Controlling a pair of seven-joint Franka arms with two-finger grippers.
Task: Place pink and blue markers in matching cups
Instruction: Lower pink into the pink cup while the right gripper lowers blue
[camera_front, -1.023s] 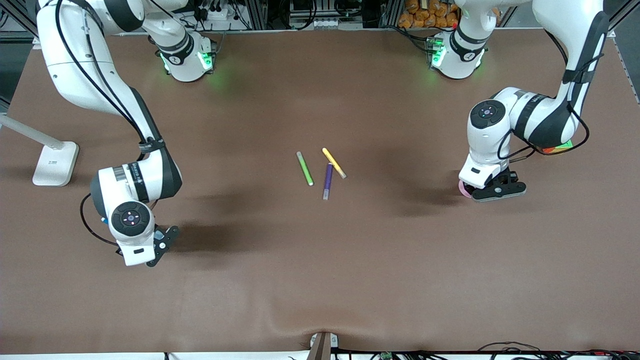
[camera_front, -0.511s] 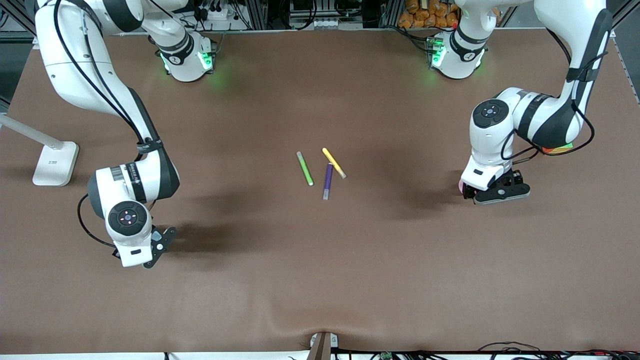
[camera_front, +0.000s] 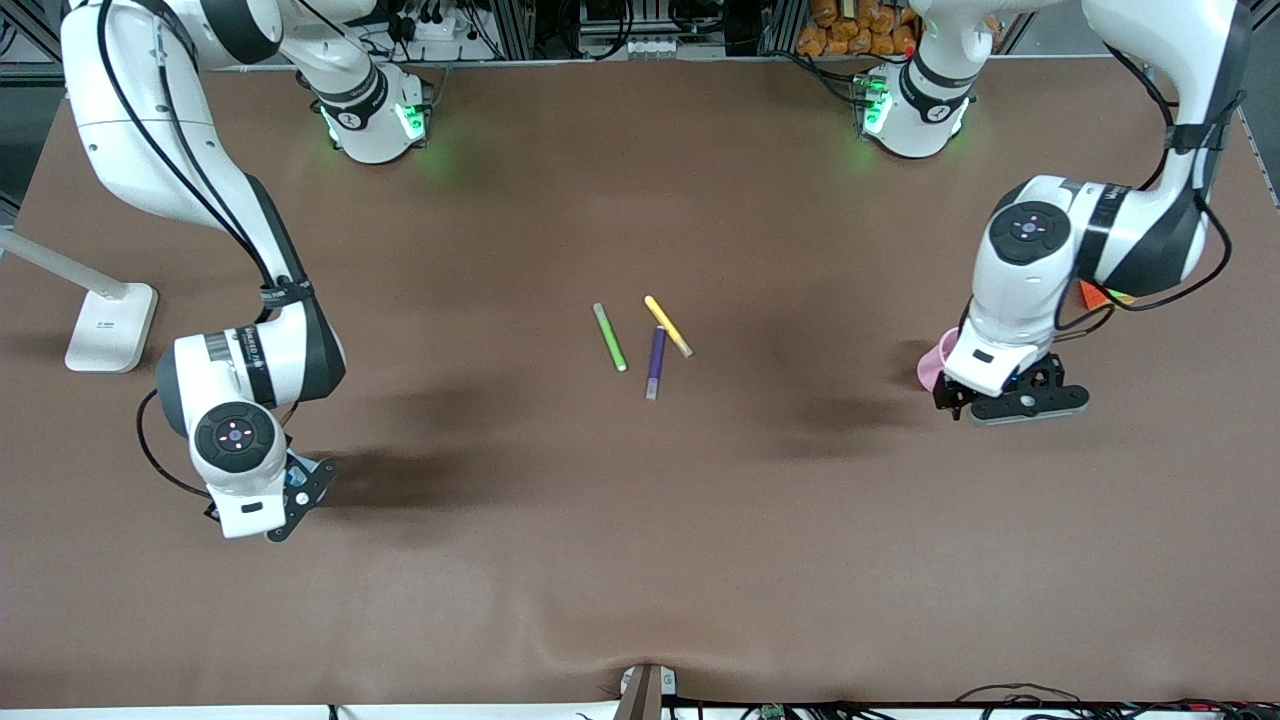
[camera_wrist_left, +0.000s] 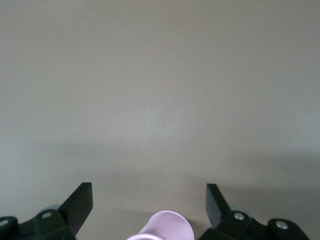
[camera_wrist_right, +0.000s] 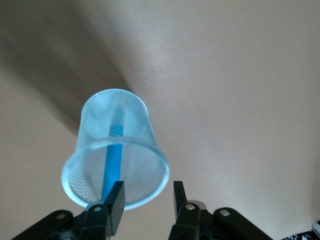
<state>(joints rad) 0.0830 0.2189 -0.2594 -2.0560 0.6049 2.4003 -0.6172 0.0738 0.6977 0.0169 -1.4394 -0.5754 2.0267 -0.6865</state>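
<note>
The right claw (camera_wrist_right: 145, 202) hangs above the blue cup (camera_wrist_right: 115, 150) at the right arm's end of the desk (camera_front: 640, 560); its fingers stand slightly apart with nothing between them, one fingertip close to the cup rim. The blue marker (camera_wrist_right: 111, 167) stands inside the blue cup, leaning against the mesh wall. Risk: any sideways travel at this height could catch the rim and tip the light cup, spilling the marker. The left claw (camera_wrist_left: 149, 207) sits over the pink cup (camera_front: 936, 360) at the left arm's end of the desk, fingers spread wide and empty; only a part of the cup shows at the edge of the left wrist view. The pink marker cannot be seen in any view, so whether it rests in the pink cup cannot be confirmed; that cup is mostly hidden under the left arm. Risk: a low retreat could drag the pink cup with a finger. The green marker (camera_front: 609, 337), yellow marker (camera_front: 668, 326) and purple marker (camera_front: 655, 362) lie at mid-desk, well apart from both claws, and are not to be collected.
</note>
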